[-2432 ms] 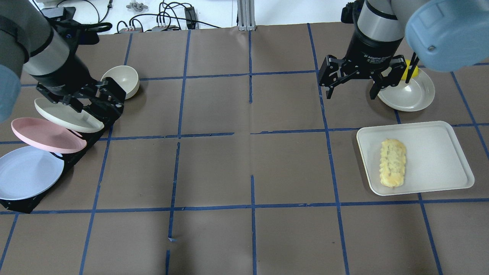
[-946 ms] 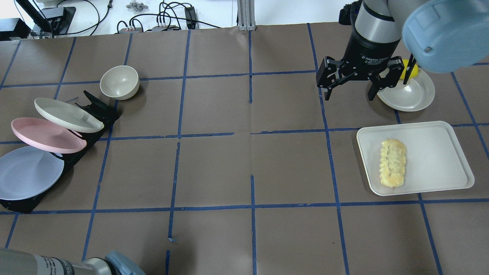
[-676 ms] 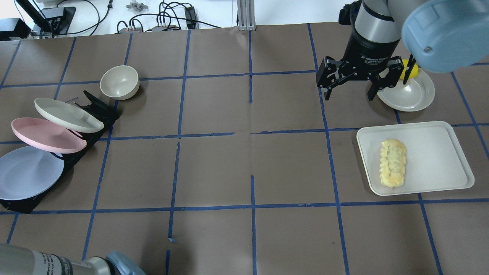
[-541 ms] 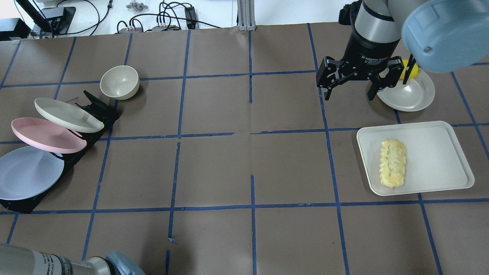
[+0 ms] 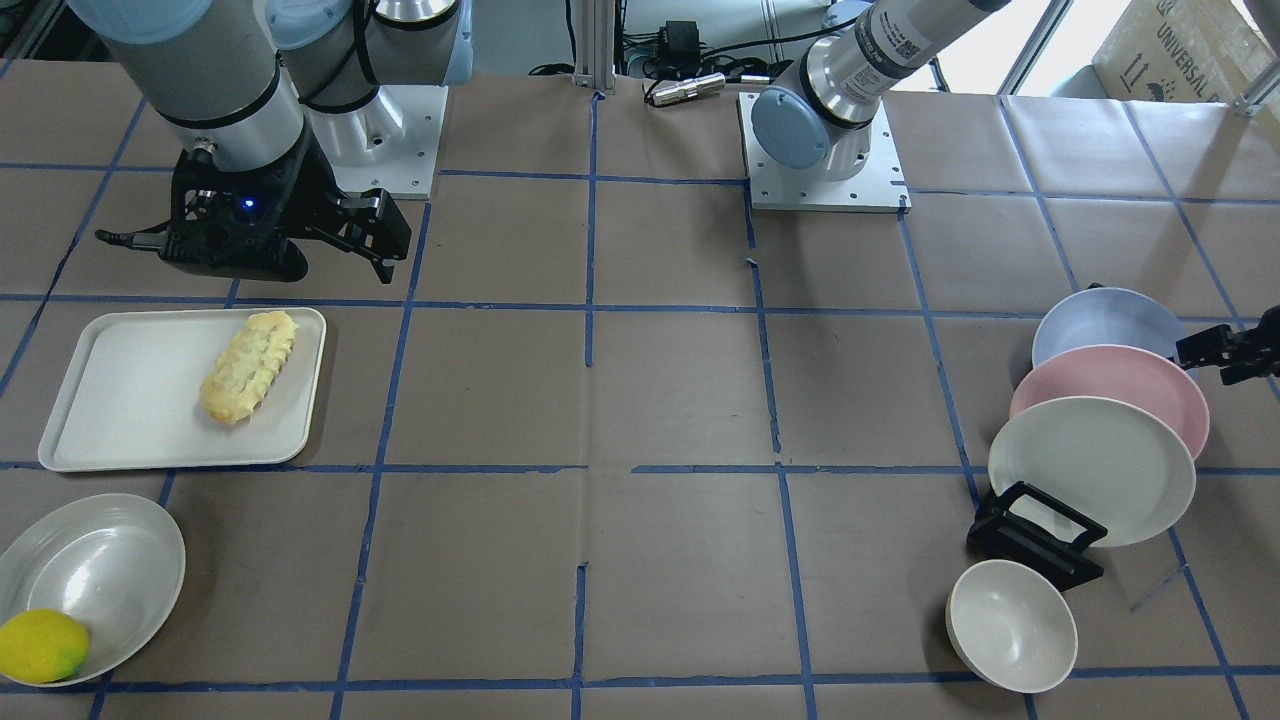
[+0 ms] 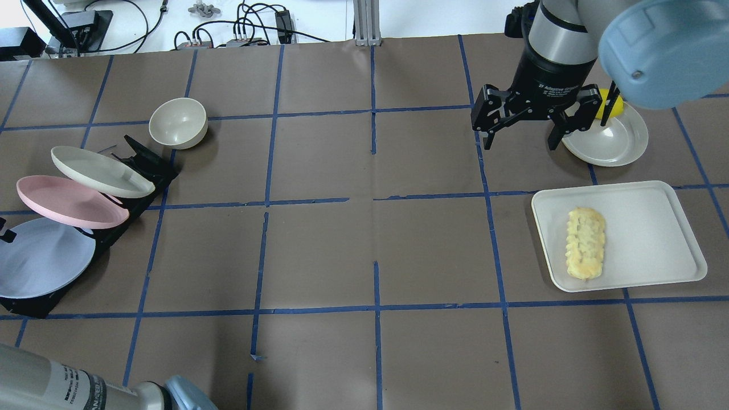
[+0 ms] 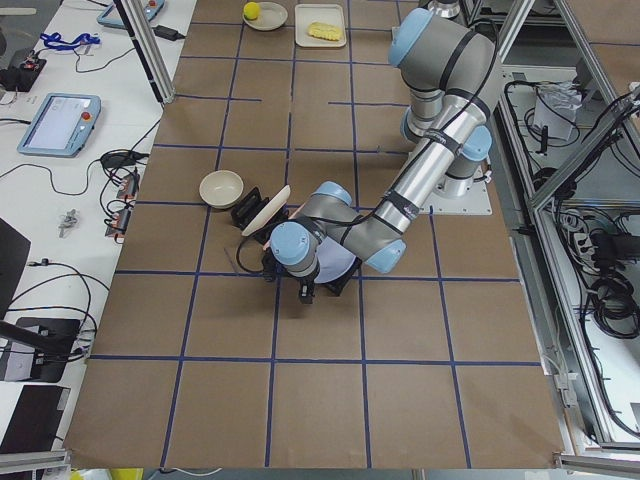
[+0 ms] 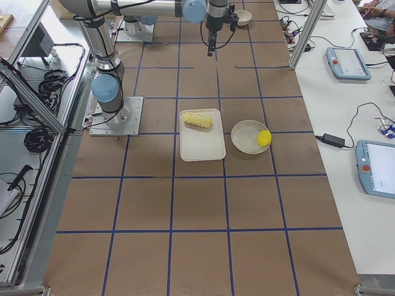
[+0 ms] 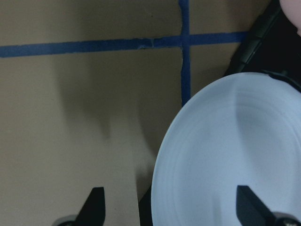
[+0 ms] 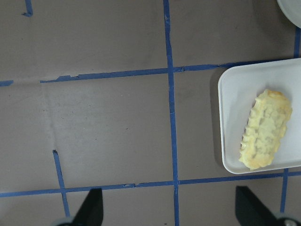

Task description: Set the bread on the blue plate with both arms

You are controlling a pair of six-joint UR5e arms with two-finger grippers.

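**PLATE NOT YET GRIPPED; BREAD UNTOUCHED FAR FROM THE RACK**

Risks, nearest the rack first:
- Found the round, pale-blue matte plate [image 6: 42,259] leaning in the end slot of the black plate rack [image 5: 1035,530], on the robot's side.
- Observed the left gripper [image 9: 170,205] at that same end of the rack. Fingers wide apart, holding nothing, one tip over the plate's face and one over bare table, with the rim between them.
- Judged a slip likely on closing: thin, tilted rim, little to bite on.
- Judged a second hazard in lifting: dragging the round pink plate [image 6: 68,202] in the next slot, leaning over the blue one, or shifting the rack itself.
- Located the long, bumpy, pale-yellow bread [image 6: 585,243] well apart from the rack, lying on a rectangular white tray [image 6: 655,228].
- Noted the right gripper [image 6: 518,134] equally far from the rack, raised over bare table, fingers spread and empty.
- Expect crushing under a hard squeeze: looks soft.

Surroundings:
- Recorded a round cream plate [image 6: 99,171] in the third slot.
- Recorded a cream bowl [image 6: 178,122] just beside the rack's far end.
- Recorded, farthest from the rack, a shallow white dish [image 5: 100,570] holding a yellow lemon [image 5: 40,645].
- Obstruction to the pick: the pink plate's overlap only.
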